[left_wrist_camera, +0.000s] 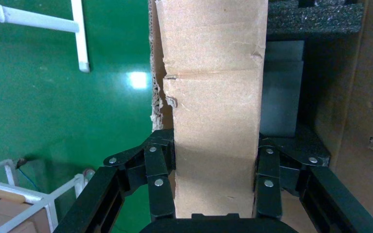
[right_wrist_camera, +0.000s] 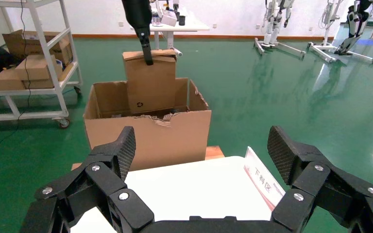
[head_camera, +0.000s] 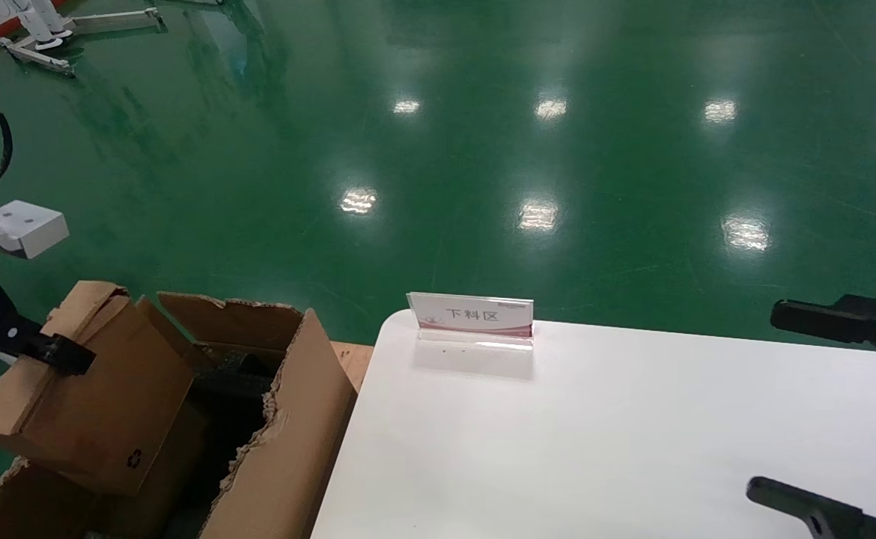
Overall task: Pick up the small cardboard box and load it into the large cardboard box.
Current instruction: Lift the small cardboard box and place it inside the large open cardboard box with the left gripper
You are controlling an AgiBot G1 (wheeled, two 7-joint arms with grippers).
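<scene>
The small cardboard box (head_camera: 90, 393) hangs tilted over the open top of the large cardboard box (head_camera: 288, 449), its lower edge dipping just inside the rim; in the right wrist view it stands upright in the carton's mouth (right_wrist_camera: 150, 87). A small black recycling symbol (head_camera: 134, 457) is printed near its lower corner — the only mark that can be read on it. The left gripper (left_wrist_camera: 213, 182) grips the box across its narrow side: in the left wrist view one black finger (left_wrist_camera: 158, 182) presses flat against one cardboard face and its partner lies against the opposite face, the box (left_wrist_camera: 213, 121) filling the whole gap between them. In the head view a gripper finger (head_camera: 52, 350) crosses the upper edge of the box. The large carton has ragged torn top edges and stands on a wooden stand just beside the white table (head_camera: 633, 449); black foam (left_wrist_camera: 315, 17) and a grey block show inside it. On the table's far edge stands a clear sign holder (head_camera: 472, 322) with a white and red card reading 下料区. The right gripper (right_wrist_camera: 201, 150) hovers above the table's right side, well apart from both boxes, its fingers spread wide with nothing between them.
</scene>
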